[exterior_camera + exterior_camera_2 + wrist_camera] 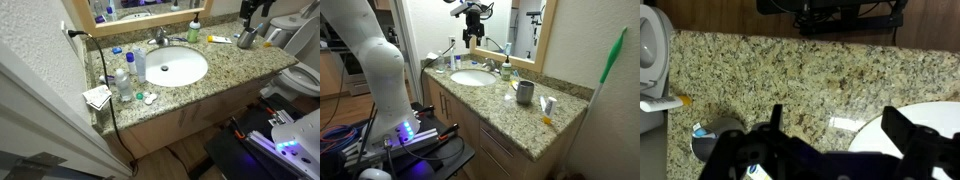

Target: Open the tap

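The tap (162, 38) is a small chrome faucet at the back rim of the white oval basin (172, 67). Both also show in an exterior view, the tap (504, 67) behind the basin (472, 77). My gripper (472, 38) hangs high above the counter, well apart from the tap, and it also shows at the top of an exterior view (250, 14). In the wrist view the gripper (840, 130) is open and empty over granite, with the basin's edge (940, 115) at the right. The tap is out of the wrist view.
A metal cup (247, 38) (525, 93) (715, 140) stands on the counter beside the basin. Clear plastic bottles (124, 80) crowd the other end, near folded paper (97, 96) and a black cable (105, 75). A green bottle (194, 32) and a toilet (300, 75) are nearby.
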Tool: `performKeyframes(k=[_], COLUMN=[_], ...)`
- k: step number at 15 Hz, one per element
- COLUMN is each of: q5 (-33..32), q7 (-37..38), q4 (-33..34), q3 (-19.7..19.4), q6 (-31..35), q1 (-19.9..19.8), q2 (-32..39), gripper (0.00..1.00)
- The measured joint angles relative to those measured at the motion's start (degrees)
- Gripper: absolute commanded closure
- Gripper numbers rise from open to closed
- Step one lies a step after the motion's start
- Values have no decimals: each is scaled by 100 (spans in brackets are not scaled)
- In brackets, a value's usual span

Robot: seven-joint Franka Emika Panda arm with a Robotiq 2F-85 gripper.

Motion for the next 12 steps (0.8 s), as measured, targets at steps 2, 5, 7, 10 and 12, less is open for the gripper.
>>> performKeyframes(k=[2, 5, 7, 10, 12], q5=[0, 0, 0, 0, 0], q7=[0, 0, 0, 0, 10], q4=[0, 0, 0, 0, 2], q3=[0, 0, 0, -4, -5], q6=[0, 0, 0, 0, 0], q1=[0, 0, 0, 6, 47], q2=[0, 0, 0, 0, 25], gripper=[0, 0, 0, 0, 0])
